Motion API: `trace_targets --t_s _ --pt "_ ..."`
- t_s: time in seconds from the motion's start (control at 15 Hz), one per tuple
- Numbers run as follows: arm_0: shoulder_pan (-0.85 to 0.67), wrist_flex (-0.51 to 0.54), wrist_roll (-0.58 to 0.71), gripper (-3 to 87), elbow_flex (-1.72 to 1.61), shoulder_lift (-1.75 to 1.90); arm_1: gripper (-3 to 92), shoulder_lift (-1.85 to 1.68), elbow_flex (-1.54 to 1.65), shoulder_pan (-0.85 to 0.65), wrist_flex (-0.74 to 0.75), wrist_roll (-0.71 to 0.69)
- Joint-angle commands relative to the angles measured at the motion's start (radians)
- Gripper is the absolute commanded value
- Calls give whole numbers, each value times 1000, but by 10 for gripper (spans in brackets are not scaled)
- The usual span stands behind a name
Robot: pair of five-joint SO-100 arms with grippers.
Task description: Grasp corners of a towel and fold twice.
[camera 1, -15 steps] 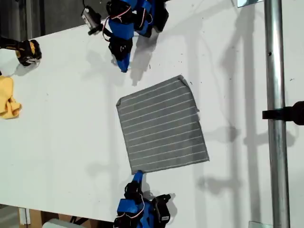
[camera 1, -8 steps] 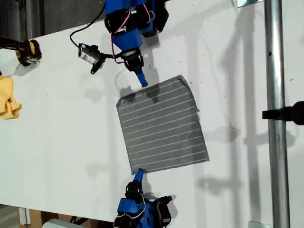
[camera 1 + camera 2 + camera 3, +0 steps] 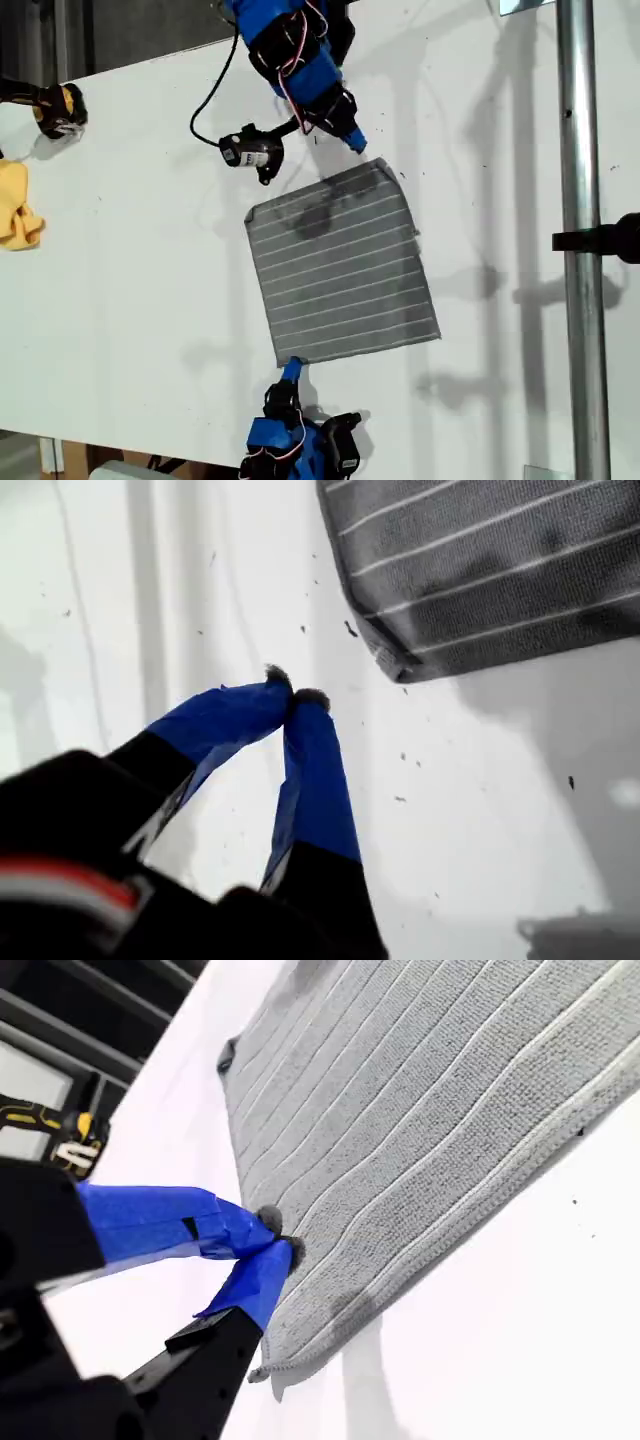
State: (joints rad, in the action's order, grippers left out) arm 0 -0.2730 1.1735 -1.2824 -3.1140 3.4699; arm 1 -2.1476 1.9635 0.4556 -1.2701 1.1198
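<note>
On the white table (image 3: 120,260), the grey striped towel (image 3: 340,265) lies flat and unfolded. My second gripper (image 3: 280,1245) pinches the edge by one corner (image 3: 285,362), apparently ready to lift, while my first gripper (image 3: 295,695), clenched on nothing, hovers just beside another corner (image 3: 395,670), presumably lining up its own grasp.

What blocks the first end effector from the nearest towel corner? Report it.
Nothing visible. Only bare table lies between my first end effector and the towel corner; its tips are together.
</note>
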Motion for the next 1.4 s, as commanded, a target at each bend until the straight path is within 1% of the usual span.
trace_targets --t_s 0.0,0.13,0.27,0.33,0.47,0.53,0.67,0.73,0.87,1.2,1.33 --pt "-21 -3 14 -13 -6 5 -1 181 -250 20 -44 -101" --pt "-21 0 14 -13 -6 5 -1 334 -397 -3 -129 -124" --pt "-20 2 14 -13 -6 5 -1 410 -399 -26 -130 -124" --pt "-20 3 14 -13 -6 5 -1 419 -393 -55 -156 -124" --pt "-20 3 18 -13 -6 5 142 413 -362 -98 -198 -124" --pt "-23 3 20 -13 -6 5 231 411 -362 -103 -207 -124" --pt "-26 2 25 -13 -6 5 297 417 -391 -120 -256 -135" --pt "-26 2 26 -13 -6 5 299 417 -403 -121 -264 -135" --pt "-28 2 26 -13 -6 5 304 445 -371 -118 -229 -132" --pt "-25 5 25 -13 -6 5 311 630 -304 -100 -63 -112" --pt "-23 8 23 -13 -6 5 300 661 -244 -109 -6 -92"
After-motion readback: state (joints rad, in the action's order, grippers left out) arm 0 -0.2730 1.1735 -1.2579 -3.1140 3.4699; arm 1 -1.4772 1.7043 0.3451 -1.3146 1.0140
